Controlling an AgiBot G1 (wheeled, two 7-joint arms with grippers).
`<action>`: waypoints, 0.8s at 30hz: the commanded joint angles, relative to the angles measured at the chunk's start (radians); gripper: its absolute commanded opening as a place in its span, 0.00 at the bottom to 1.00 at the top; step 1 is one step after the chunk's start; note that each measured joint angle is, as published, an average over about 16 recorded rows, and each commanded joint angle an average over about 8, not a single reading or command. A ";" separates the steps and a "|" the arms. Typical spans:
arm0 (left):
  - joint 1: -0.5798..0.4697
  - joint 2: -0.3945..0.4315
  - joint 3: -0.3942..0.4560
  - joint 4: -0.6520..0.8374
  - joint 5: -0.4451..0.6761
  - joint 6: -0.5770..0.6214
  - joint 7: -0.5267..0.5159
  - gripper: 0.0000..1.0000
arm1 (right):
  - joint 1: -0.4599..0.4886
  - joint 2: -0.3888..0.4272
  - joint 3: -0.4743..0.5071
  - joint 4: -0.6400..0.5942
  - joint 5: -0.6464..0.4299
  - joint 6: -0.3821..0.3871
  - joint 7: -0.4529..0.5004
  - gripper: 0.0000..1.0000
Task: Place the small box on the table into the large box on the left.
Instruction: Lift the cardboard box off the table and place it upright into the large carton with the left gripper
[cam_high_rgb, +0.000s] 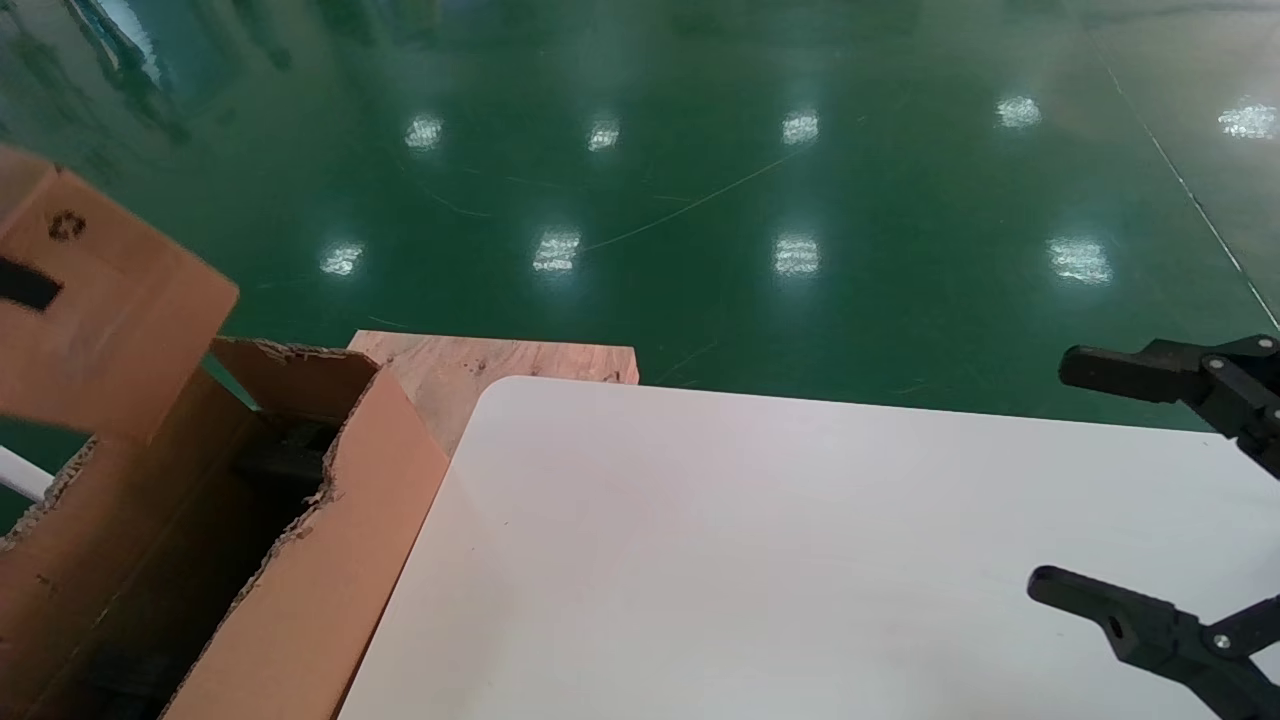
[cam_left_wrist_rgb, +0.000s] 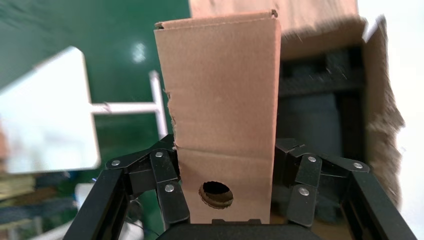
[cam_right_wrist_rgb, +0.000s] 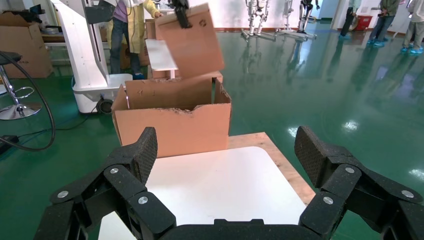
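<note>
The small box (cam_high_rgb: 100, 310) hangs in the air at the far left, tilted, above the open top of the large box (cam_high_rgb: 300, 560). My left gripper (cam_left_wrist_rgb: 225, 165) is shut on the small box (cam_left_wrist_rgb: 220, 100), its fingers pressing both sides near the round hole. Beyond it lies the large box (cam_left_wrist_rgb: 380, 100) with its dark inside. From the right wrist view the small box (cam_right_wrist_rgb: 192, 42) hovers over the ragged-edged large box (cam_right_wrist_rgb: 170, 125). My right gripper (cam_high_rgb: 1050, 478) stands open over the right side of the white table (cam_high_rgb: 800, 550), holding nothing (cam_right_wrist_rgb: 226, 145).
A raw wooden board (cam_high_rgb: 470, 365) sticks out behind the table's rounded corner, next to the large box. Green floor surrounds everything. A white robot base (cam_right_wrist_rgb: 95, 75), cables and people stand behind the large box. Another white tabletop (cam_left_wrist_rgb: 45, 115) lies to its far side.
</note>
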 joint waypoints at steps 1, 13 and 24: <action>-0.026 -0.015 0.053 -0.015 -0.026 -0.003 -0.026 0.00 | 0.000 0.000 0.000 0.000 0.000 0.000 0.000 1.00; -0.007 -0.064 0.132 -0.028 -0.143 -0.016 -0.082 0.00 | 0.000 0.000 0.000 0.000 0.000 0.000 0.000 1.00; 0.039 -0.112 0.208 -0.029 -0.159 -0.040 -0.107 0.00 | 0.000 0.000 0.000 0.000 0.000 0.000 0.000 1.00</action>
